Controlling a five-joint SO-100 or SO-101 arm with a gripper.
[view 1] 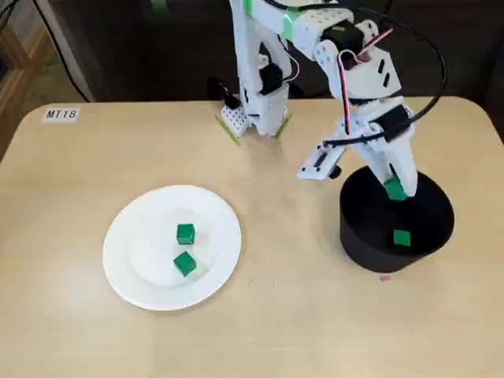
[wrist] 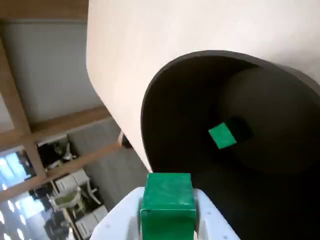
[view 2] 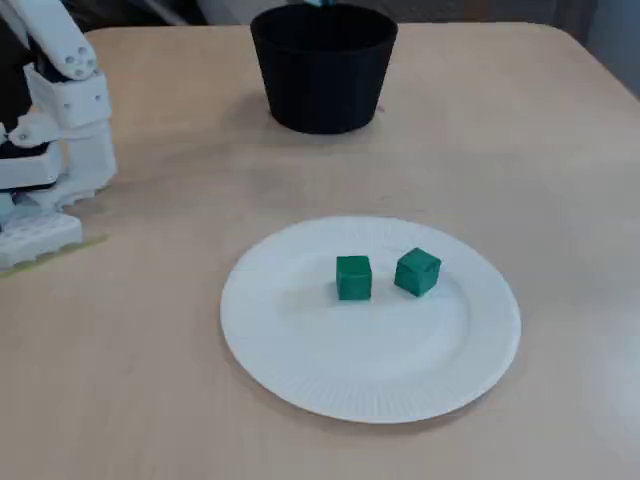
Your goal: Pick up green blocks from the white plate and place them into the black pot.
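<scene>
Over the black pot (view 1: 396,224), right of frame, the gripper (view 1: 394,189) clamps a green block (wrist: 168,206); release comes next, two blocks (view 1: 185,233) remaining.

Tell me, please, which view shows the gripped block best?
The wrist view: the gripped block fills the foreground above the black pot. In a fixed view it looks small; in a fixed view it is nearly cropped out.

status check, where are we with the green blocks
Gripper shut on green block, over black pot. One block already inside. Two more blocks on white plate. Nothing blocking the drop.
</scene>
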